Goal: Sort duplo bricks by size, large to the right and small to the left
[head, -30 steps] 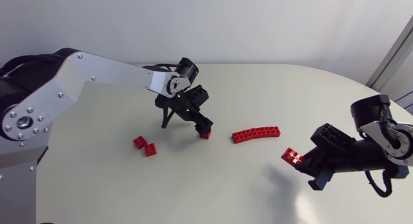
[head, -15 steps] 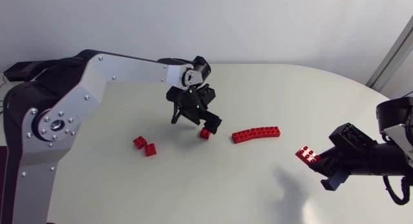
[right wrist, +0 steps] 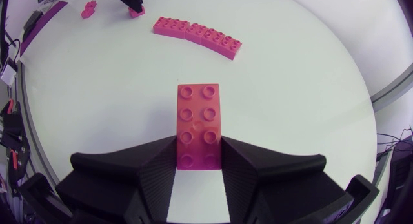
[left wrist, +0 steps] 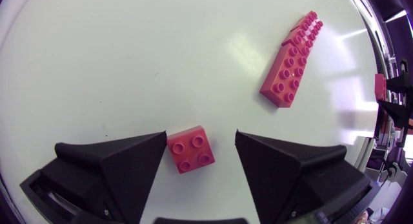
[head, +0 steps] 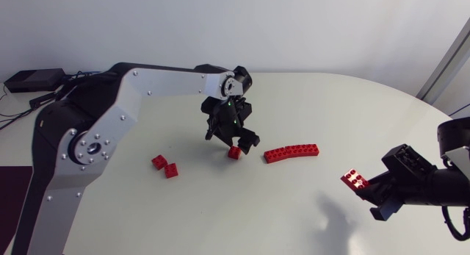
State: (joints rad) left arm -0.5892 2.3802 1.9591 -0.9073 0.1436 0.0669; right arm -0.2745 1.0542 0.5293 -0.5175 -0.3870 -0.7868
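Currently right jaws clamp a long brick (right wrist: 199, 126); left jaws gape around a small brick (left wrist: 190, 148) near the brick row (left wrist: 292, 69).

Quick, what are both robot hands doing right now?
Left gripper: open, small red brick between its fingers.
Right gripper: shut on the large red brick.
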